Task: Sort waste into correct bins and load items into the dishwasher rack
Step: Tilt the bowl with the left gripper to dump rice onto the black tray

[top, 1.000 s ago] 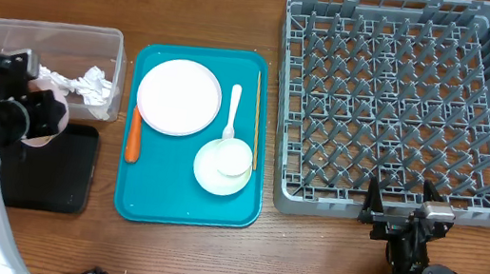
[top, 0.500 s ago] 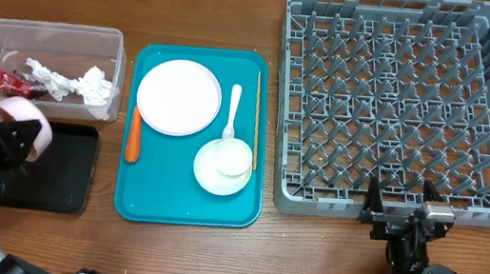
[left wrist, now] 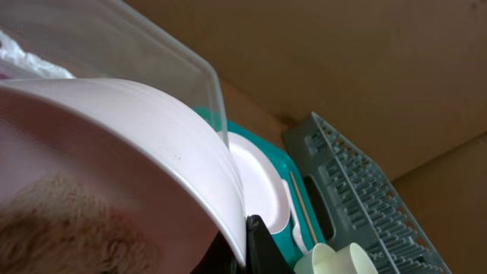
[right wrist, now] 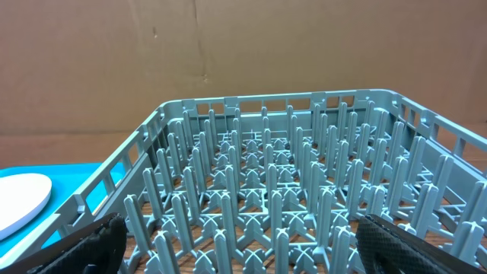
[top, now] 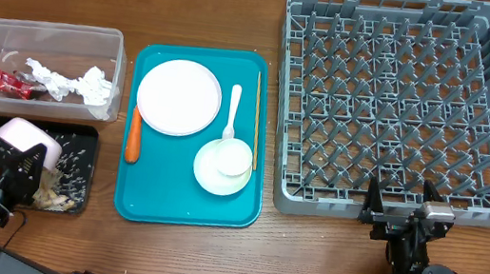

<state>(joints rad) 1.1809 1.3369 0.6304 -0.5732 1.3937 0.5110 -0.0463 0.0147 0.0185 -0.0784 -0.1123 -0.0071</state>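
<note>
The left gripper (top: 17, 159), clamped on one pink bowl (top: 20, 135), now sits lower, at 8 o'clock over the black tray (top: 91, 169); the right gripper (top: 400, 205) gapes empty.

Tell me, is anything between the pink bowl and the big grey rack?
Yes. The teal tray, with a plate, a white bowl and a carrot on it, lies between the pink bowl and the rack.

We saw a brown wooden table (top: 304, 261) with clear grain running lengthwise, lit evenly and without hard shadows. Behind it, in both wrist views, we saw a plain brown cardboard wall (right wrist: 251, 46) marked by a faint vertical crease.
</note>
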